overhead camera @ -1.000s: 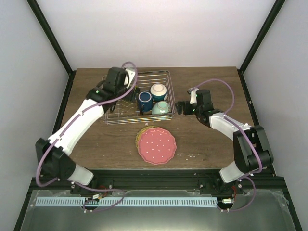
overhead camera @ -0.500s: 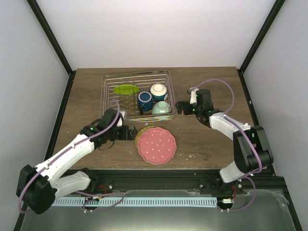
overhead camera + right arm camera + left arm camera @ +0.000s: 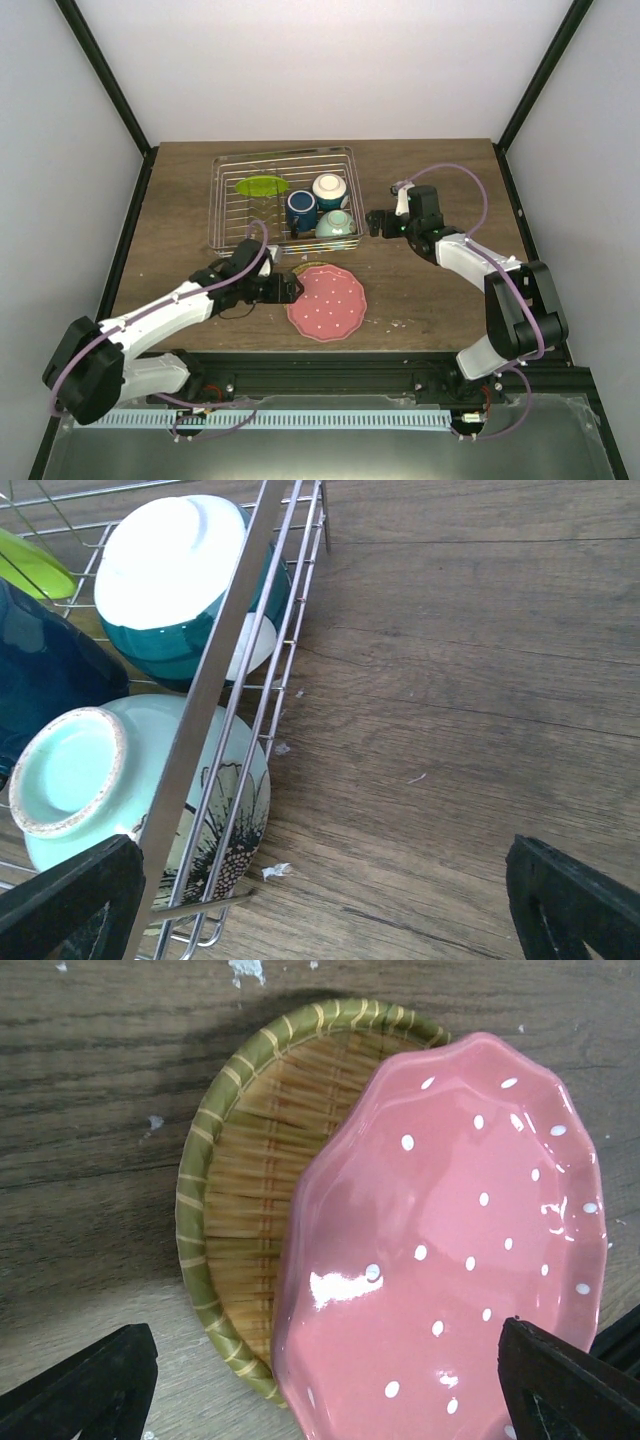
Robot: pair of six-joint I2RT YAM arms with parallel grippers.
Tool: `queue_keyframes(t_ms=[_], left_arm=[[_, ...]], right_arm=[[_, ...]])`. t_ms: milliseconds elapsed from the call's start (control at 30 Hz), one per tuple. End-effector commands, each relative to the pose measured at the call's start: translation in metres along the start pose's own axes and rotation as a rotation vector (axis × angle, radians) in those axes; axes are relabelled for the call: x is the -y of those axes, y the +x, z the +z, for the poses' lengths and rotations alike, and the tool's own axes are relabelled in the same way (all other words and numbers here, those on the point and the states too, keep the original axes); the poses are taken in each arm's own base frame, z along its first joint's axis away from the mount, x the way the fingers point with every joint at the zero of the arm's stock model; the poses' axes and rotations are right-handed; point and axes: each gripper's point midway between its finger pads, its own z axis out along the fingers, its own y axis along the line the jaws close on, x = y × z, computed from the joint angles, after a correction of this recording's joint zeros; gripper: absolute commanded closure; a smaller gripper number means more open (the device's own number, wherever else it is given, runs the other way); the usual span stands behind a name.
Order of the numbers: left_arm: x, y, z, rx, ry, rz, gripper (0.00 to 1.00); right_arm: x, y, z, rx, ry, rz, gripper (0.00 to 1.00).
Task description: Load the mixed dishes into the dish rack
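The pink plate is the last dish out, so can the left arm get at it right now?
Probably yes: the open left gripper sits right at the pink plate with nothing between. The plate lies partly on a woven mat.

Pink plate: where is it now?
Top view: the pink plate lies on the table in front of the dish rack, partly over a woven mat, with the left gripper at its left edge.

Both arms match on my feed: left arm (image 3: 170, 310) and right arm (image 3: 465, 258) have white link shells and black joints (image 3: 520, 310). A lilac cable (image 3: 445, 166) loops along each one. On the wrist cams the fingers (image 3: 90, 1390) are matte black wedges.
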Motion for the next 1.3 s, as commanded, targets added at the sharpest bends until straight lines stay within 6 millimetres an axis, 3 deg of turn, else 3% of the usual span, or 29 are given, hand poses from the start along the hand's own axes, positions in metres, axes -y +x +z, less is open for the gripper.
queue_keyframes(t_ms=[0,467,900,1267], left_arm=[[0.006,0.002,0.011,-0.003,0.045,-0.010,0.06],[0.013,0.008,0.025,-0.027,0.102,0.000,0.24],[0.002,0.023,0.043,-0.069,0.085,-0.013,0.32],[0.003,0.028,0.042,-0.084,0.096,-0.008,0.71]], right_arm=[[0.009,-0.001,0.000,-0.019,0.047,-0.002,0.00],[0.011,0.003,0.005,-0.032,0.045,0.003,0.00],[0.012,0.004,0.006,-0.035,0.052,0.003,0.00],[0.012,0.005,0.007,-0.039,0.050,0.003,0.00]])
